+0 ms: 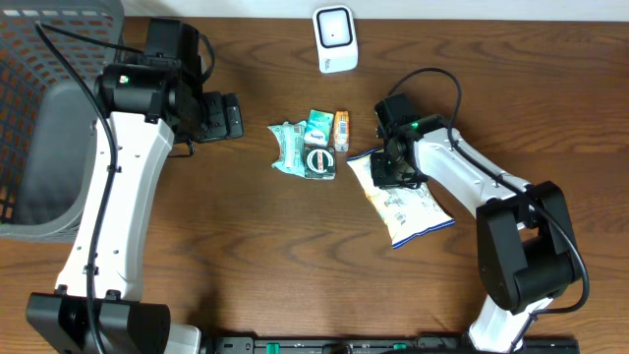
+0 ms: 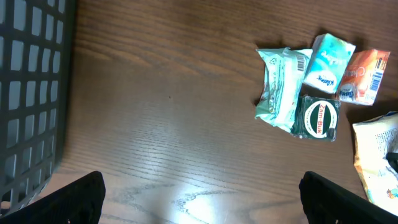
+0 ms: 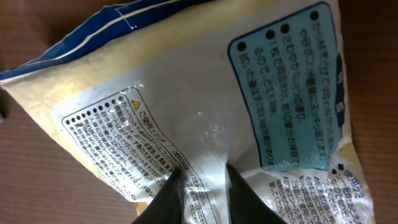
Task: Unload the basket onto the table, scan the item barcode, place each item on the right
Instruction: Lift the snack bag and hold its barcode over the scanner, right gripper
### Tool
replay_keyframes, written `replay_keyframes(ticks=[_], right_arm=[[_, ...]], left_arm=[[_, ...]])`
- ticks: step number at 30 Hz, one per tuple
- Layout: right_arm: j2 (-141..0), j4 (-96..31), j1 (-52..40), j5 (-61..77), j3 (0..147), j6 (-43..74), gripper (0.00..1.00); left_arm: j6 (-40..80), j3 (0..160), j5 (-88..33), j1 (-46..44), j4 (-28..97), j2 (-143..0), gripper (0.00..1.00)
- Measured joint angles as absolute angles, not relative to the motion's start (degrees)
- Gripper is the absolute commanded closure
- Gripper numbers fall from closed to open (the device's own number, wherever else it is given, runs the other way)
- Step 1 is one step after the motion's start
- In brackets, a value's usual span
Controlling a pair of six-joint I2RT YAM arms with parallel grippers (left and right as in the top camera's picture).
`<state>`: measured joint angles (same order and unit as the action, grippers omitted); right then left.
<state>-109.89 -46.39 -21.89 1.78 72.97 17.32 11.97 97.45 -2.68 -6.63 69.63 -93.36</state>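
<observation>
Two fingertips of the right gripper stand slightly parted over a crease in the bag of cleaning wipes; whether they grip it I cannot tell. The slick film may slip or fold, hiding the barcode. The bag lies at 4 o'clock from the small packets, the scanner at 12. The left gripper is spread wide and empty. Wooden table; basket at 9 o'clock.

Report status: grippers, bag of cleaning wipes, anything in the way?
Left gripper open, empty. Right gripper down on bag of cleaning wipes, jaws narrow, grip unclear. Bag flat on table. Nothing over white scanner.
</observation>
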Motion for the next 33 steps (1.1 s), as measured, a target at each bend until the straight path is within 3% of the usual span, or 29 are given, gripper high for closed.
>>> replay_keyframes(ticks=[1,2,3,6,7,8,9,14,22,23,26,28,29,30,33], right_arm=[[-110.0,-47.4,-21.9,1.8,73.6,17.5,0.64],[-110.3,-50.5,-21.8,2.0,75.6,17.6,0.46],[-110.5,-54.6,-21.5,2.3,78.2,17.3,0.40],[-111.0,-62.5,-20.2,2.5,86.4,15.5,0.36],[-111.1,-64.4,-19.1,2.1,90.0,15.1,0.30],[-111.0,-65.7,-18.3,1.7,92.2,14.8,0.05],[-110.9,-67.0,-16.2,0.7,95.9,13.9,0.01],[-110.9,-65.3,-10.2,3.4,94.8,6.2,0.01],[-111.2,-52.1,-7.7,16.2,76.9,-3.6,0.01],[-111.2,-50.2,-7.7,17.2,74.7,-4.1,0.02],[-110.9,-48.0,-7.7,19.6,70.6,-4.5,0.31],[-110.2,-46.1,-7.7,22.6,68.4,-5.2,0.66],[-110.0,-46.1,-7.7,24.1,67.5,-5.2,0.78],[-110.0,-46.2,-7.6,25.3,66.9,-5.4,0.99],[-110.1,-47.7,-7.5,31.6,66.2,-5.5,0.99]], left_arm=[[12.0,97.5,-2.7,-6.6,69.7,-93.4,0.02],[12.0,97.4,-2.7,-6.6,69.6,-93.4,0.02],[12.0,97.4,-2.7,-6.6,69.6,-93.4,0.02],[12.0,97.4,-2.7,-6.6,69.7,-93.4,0.02],[12.0,97.4,-2.7,-6.6,69.6,-93.4,0.02],[12.0,97.4,-2.7,-6.6,69.7,-93.4,0.02],[12.0,97.4,-2.7,-6.6,69.6,-93.4,0.02],[12.0,97.4,-2.7,-6.6,69.7,-93.4,0.02],[11.9,97.5,-2.7,-6.6,69.7,-93.4,0.02],[11.9,97.4,-2.7,-6.6,69.6,-93.4,0.02],[12.0,97.5,-2.7,-6.6,69.6,-93.4,0.02],[12.0,97.5,-2.7,-6.6,69.6,-93.4,0.02],[11.9,97.5,-2.7,-6.6,69.6,-93.4,0.02],[12.0,97.4,-2.7,-6.6,69.6,-93.4,0.02],[12.0,97.4,-2.7,-6.6,69.6,-93.4,0.02]])
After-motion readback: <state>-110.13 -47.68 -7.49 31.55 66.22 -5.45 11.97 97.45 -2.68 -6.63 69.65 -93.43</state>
